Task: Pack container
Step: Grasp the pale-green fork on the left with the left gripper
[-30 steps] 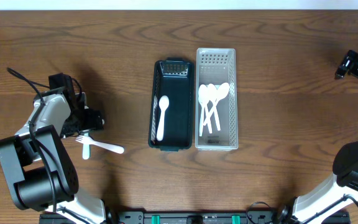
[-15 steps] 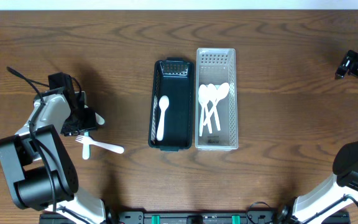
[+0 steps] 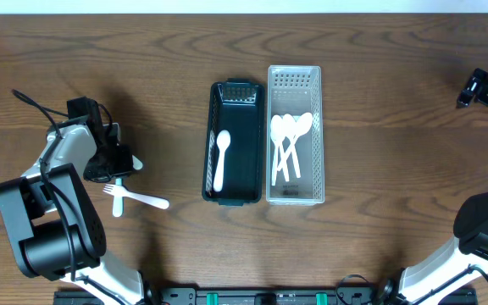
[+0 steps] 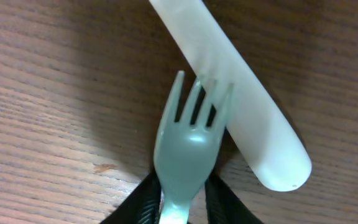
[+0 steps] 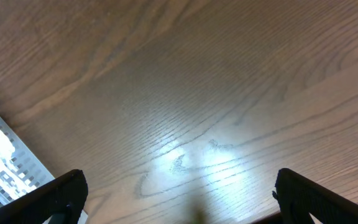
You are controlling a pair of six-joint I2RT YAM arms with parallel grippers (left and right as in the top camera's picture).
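Pale green plastic fork (image 4: 185, 149) lies on the wooden surface (image 4: 42, 93) at the near left. Its neck is between the closing black fingers (image 4: 143, 200) of the left hand (image 4: 182, 202). Its tines rest against the handle of a white utensil (image 4: 241, 106) that crosses just beyond them.

For a clean pick, the grip probably needs to hold firm on the narrow neck. The lift should go straight up, so the tines come off the white handle without dragging it.

Farther in, at the middle, a dark green tray (image 3: 207, 161) holds one white spoon (image 3: 221, 161). A white perforated basket (image 3: 294, 80) touching its right side holds several spoons (image 3: 288, 140). The tray is the likelier target.

At the far right, the right hand (image 5: 185, 193) hovers spread wide and empty.
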